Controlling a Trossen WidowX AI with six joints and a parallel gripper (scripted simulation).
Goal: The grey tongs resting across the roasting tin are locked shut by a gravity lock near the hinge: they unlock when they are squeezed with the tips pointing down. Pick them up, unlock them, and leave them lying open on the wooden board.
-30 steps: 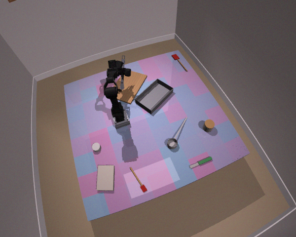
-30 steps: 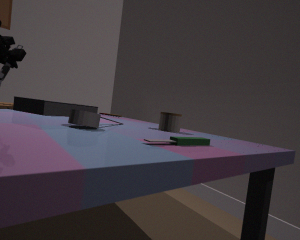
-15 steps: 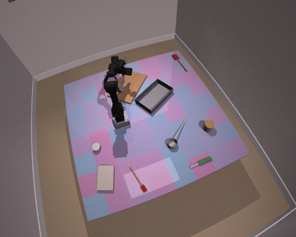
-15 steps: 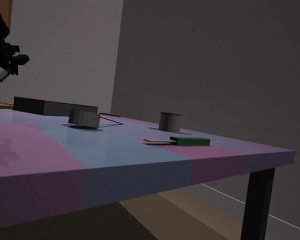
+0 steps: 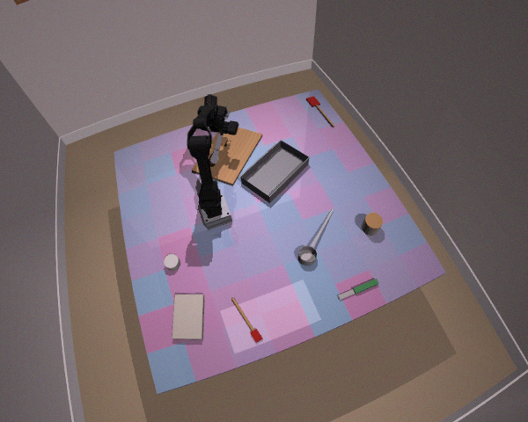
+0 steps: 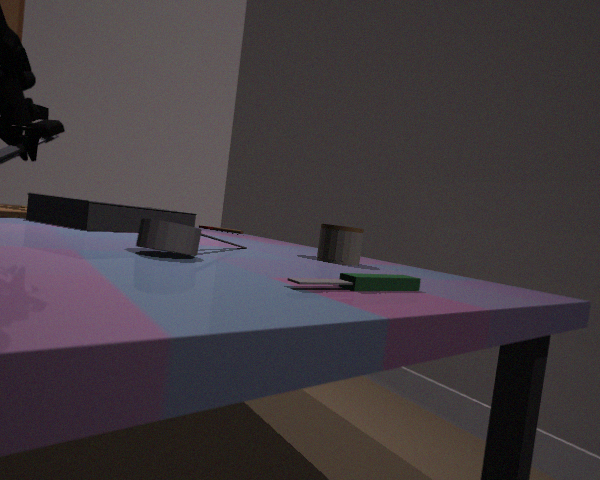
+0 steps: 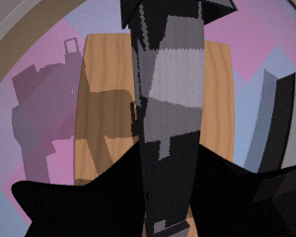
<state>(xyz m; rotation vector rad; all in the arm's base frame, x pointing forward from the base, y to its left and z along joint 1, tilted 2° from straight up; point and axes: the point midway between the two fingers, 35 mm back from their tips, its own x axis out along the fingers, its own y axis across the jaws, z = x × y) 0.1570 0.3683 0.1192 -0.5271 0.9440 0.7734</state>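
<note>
While it hangs above the board, here's how things look:

Gripper (image 5: 220, 134): clamped tight on the grey tongs, up in the air over the wooden board.
Tongs (image 5: 216, 153): held near one end, slanting down toward the board; the wrist view shows them running long and narrow right up the middle, arms looking close together. Can't tell if the lock is off.
Board (image 5: 244, 145): lying flat on the checked pink-and-blue table (image 5: 264, 254), right under the tongs, with the arm's shadow across it.
Roasting tin (image 5: 275, 170): just beside the board, on its right in the top view, nothing in it.
Arm base (image 5: 226, 220): on the table near the board's lower corner.
Further out: a ladle (image 5: 314, 243), a cork-topped jar (image 5: 373, 222), a green-handled knife (image 5: 358, 288), two red spatulas (image 5: 319, 109) (image 5: 246, 319), a white puck (image 5: 171, 261) and a pale slab (image 5: 187, 316).
</note>
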